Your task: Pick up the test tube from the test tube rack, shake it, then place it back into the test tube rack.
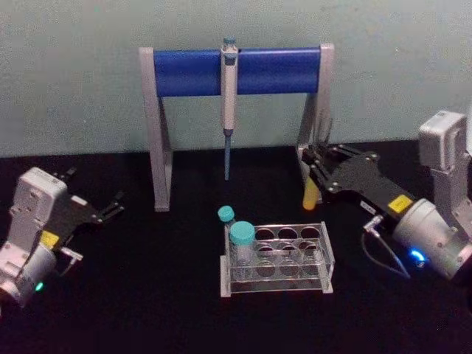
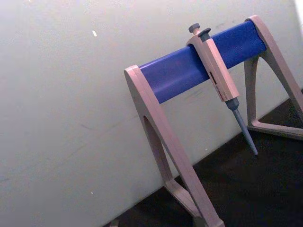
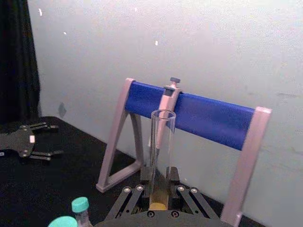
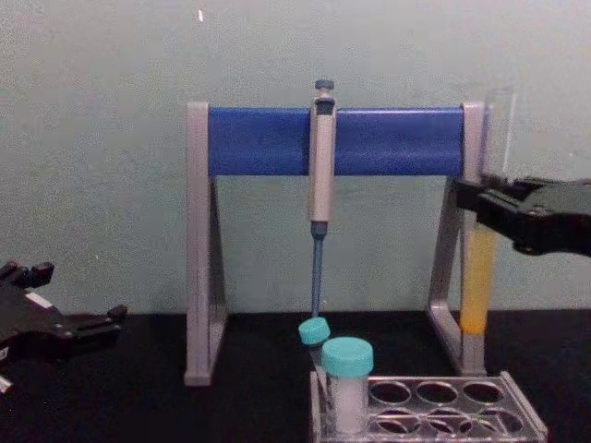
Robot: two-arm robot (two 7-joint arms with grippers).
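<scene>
My right gripper (image 1: 313, 175) is shut on the test tube (image 1: 310, 195) and holds it upright in the air, behind the right end of the test tube rack (image 1: 325, 257). The tube (image 4: 478, 277) is clear glass with yellow-orange liquid in its lower part, and its open top rises above the fingers. In the right wrist view the tube (image 3: 162, 142) stands between the closed fingers of the right gripper (image 3: 158, 191). The rack (image 4: 522, 406) is low clear plastic with two rows of round holes. My left gripper (image 1: 110, 206) rests open at the far left, away from the rack.
Two teal-capped white tubes (image 1: 242, 236) stand in the rack's left end. A grey-and-blue pipette stand (image 1: 236, 70) with a hanging pipette (image 1: 228, 110) stands behind the rack, its right leg (image 4: 457, 277) close beside the held tube. The tabletop is black.
</scene>
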